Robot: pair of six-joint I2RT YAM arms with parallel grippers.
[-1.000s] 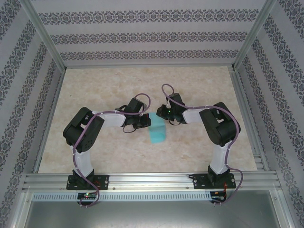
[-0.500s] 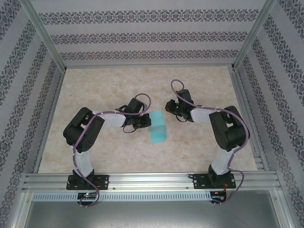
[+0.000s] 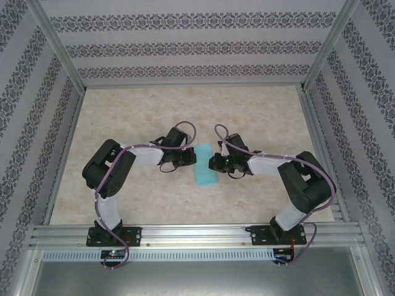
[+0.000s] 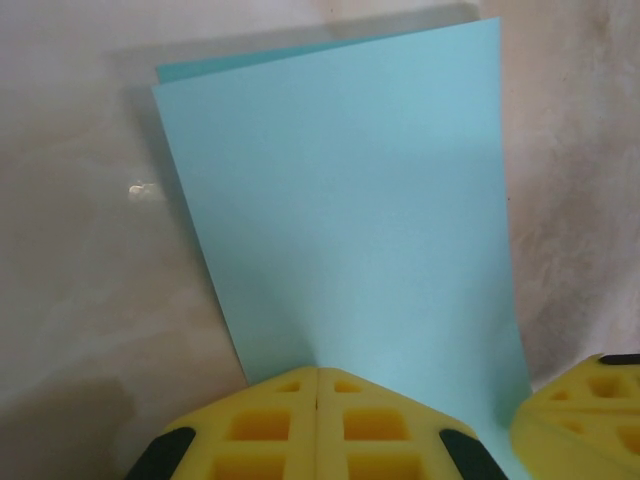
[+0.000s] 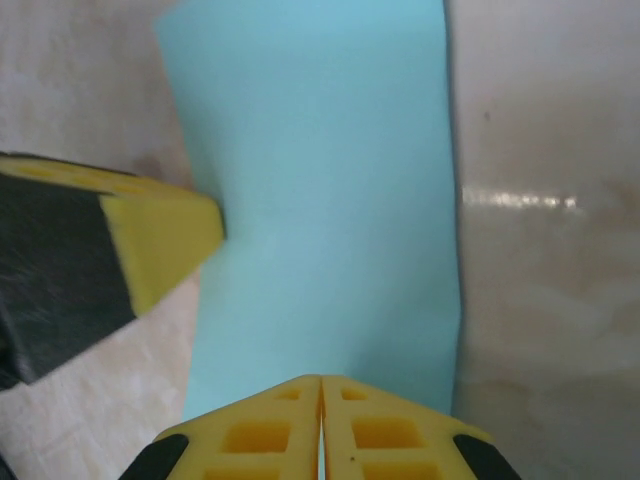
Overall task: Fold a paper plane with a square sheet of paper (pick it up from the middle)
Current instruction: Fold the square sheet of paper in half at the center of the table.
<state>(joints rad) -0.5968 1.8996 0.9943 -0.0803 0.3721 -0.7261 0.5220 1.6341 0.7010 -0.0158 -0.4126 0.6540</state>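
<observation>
Right arm reached back in, right tool [image 5: 320,385] touching the paper [image 5: 330,180].

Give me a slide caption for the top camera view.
Left gripper and right gripper flank a folded teal sheet of paper at the middle of the table.

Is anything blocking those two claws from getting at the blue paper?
Nothing visible does. The folded sheet of paper lies on the table between the left gripper and right gripper, whose shut fingertips reach its opposite edges.
</observation>
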